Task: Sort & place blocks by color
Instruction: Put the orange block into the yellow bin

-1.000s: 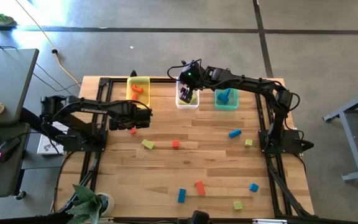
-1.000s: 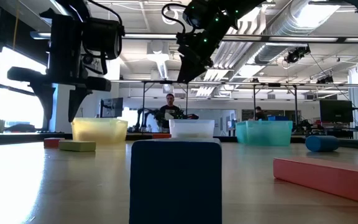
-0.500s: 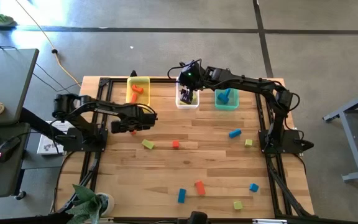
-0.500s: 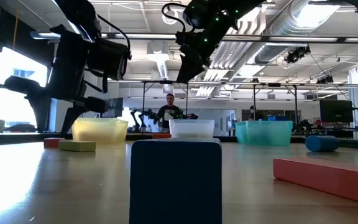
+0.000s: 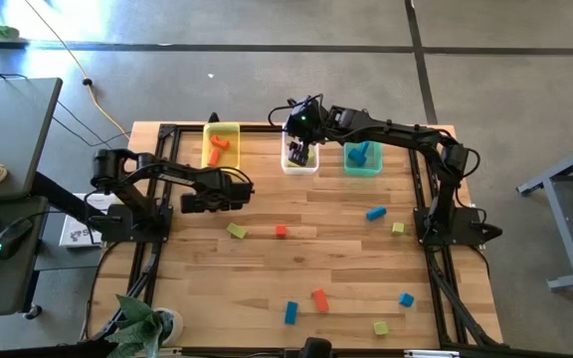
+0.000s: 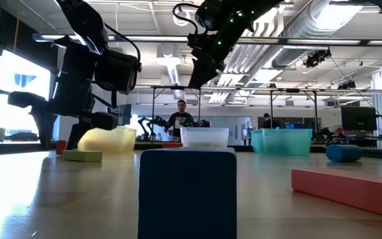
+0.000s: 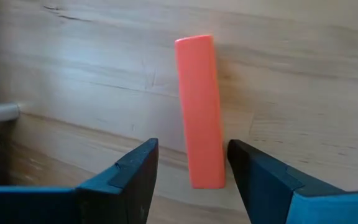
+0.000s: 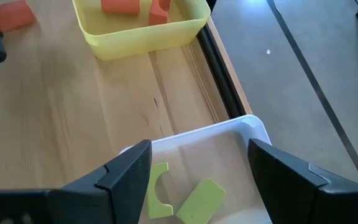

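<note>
A red-orange bar block [image 7: 201, 112] lies flat on the wooden table, just in front of the yellow bin [image 5: 221, 144]. My left gripper [image 7: 191, 146] points steeply down over it, open, one finger on either side of the bar's near end and touching nothing. In the high view the gripper [image 5: 217, 202] hides the bar. My right gripper [image 8: 199, 149] hangs open above the clear bin [image 8: 229, 180], which holds two yellow-green blocks [image 8: 201, 200]. Nothing is between its fingers. The yellow bin [image 8: 142, 28] holds red-orange blocks.
The teal bin [image 5: 362, 158] with blue blocks stands right of the clear bin [image 5: 299, 159]. Loose blocks lie about the table: yellow-green [image 5: 237, 231], red [image 5: 281, 231], blue [image 5: 375, 213], and several more near the front edge, among them a red bar [image 5: 319, 299].
My left gripper has come down toward the red-orange bar and tipped more steeply downward, still open. It now stands low in front of the yellow bin.
</note>
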Available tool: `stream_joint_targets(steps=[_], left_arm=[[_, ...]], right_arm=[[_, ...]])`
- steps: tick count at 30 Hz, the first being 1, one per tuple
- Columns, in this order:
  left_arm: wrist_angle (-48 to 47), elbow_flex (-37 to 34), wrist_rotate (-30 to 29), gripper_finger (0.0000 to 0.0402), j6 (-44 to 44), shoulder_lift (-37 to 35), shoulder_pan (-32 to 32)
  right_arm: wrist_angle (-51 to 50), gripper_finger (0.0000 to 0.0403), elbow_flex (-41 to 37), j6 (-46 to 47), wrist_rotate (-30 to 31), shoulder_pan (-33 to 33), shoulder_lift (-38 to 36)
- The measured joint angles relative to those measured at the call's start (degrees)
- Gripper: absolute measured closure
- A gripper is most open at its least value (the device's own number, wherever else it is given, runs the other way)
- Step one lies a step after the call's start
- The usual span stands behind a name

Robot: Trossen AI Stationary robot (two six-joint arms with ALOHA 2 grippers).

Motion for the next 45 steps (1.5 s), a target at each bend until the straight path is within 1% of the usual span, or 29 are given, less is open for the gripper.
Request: stream_joint_targets(steps=[2, 6, 9, 12, 18, 20, 25, 29, 32, 39, 41, 45], left_arm=[[0.16, -0.21, -1.19, 0.0209, 0.31, -0.43, 0.32], [0.29, -0.24, -3.10, 0.0210, 4.16, -0.17, 2.36], [0.98, -0.30, -5.63, 0.0225, 6.52, 0.14, 3.32], [1.98, -0.37, -7.08, 0.0257, 9.42, 0.27, 3.95], [3.67, -0.39, -7.59, 0.0346, 18.24, 0.26, 3.88], [3.64, -0.41, -7.59, 0.0370, 21.26, -0.40, 3.74], [5.29, -0.73, -7.45, 0.0370, 26.40, -3.64, 2.56], [5.99, -0.61, -7.67, 0.0370, 29.40, -9.69, 1.97], [9.88, -0.48, -8.39, 0.0367, 32.54, -14.69, 2.41], [19.39, -0.46, -15.27, 0.0365, 43.48, -24.82, 7.15], [21.65, -0.43, -16.75, 0.0365, 47.66, -26.22, 9.30], [24.48, -0.41, -17.06, 0.0364, 55.87, -26.85, 14.05]], right_arm=[[0.35, 0.0149, 0.00, 0.00, 0.02, 0.00, 0.00], [0.99, 0.0149, 0.00, 0.92, 0.02, 0.00, 0.02], [1.03, 0.0149, 0.00, 2.09, 0.02, 0.01, 0.02], [1.03, 0.0149, 0.00, 2.54, 0.02, 0.00, 0.02], [0.88, 0.0149, 0.00, 4.04, 1.27, 0.02, 0.02], [0.04, 0.0149, 0.00, 4.13, 1.29, 0.02, 0.01], [-4.30, 0.0149, -0.04, 9.53, 2.11, 0.13, -1.21], [-7.20, 0.0149, -0.04, 14.63, 2.34, 0.41, -2.72], [-8.32, 0.0149, -0.04, 18.00, 2.66, 1.04, -3.67], [-8.82, 0.0149, -0.04, 24.95, 2.81, 3.98, -4.87], [-8.85, 0.0149, -0.04, 26.75, 2.82, 4.99, -5.01], [-9.36, 0.0149, -0.04, 30.40, 3.03, 7.11, -5.01]])
